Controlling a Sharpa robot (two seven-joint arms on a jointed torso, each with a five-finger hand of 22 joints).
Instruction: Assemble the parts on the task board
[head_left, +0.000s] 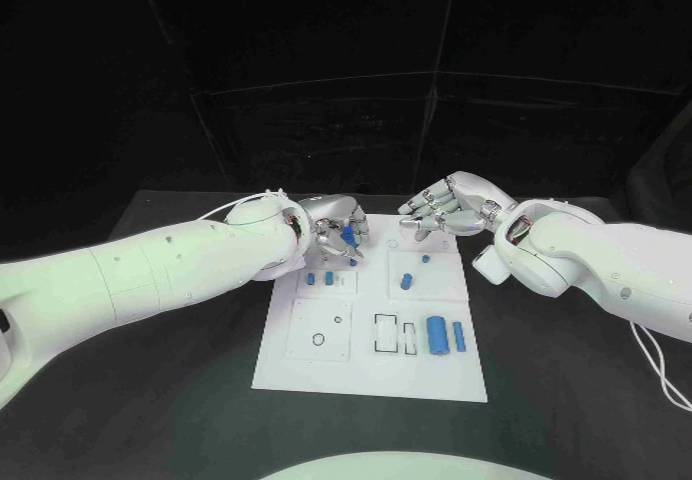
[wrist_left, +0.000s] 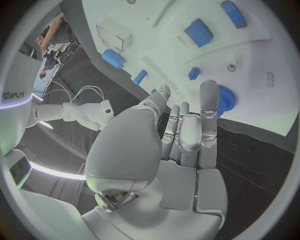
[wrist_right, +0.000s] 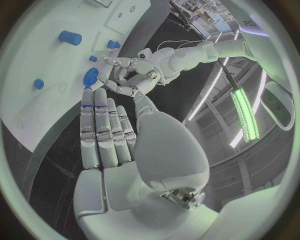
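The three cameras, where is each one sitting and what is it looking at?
Head view: on the robot's head, looking down at the board; both arms show.
Left wrist view: behind the left hand, facing the board; it holds a blue gear.
Right wrist view: behind the right hand, fingers apart, facing the board.
Shared: the left hand and gear show in all three.

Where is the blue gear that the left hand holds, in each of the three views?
Head view: blue gear in the left hand, over the task board's far end.
Left wrist view: gear beside that hand's raised fingertip, at the board's edge.
Right wrist view: gear before the board, at the left hand's fingers.
Shared landmark: the left hand.
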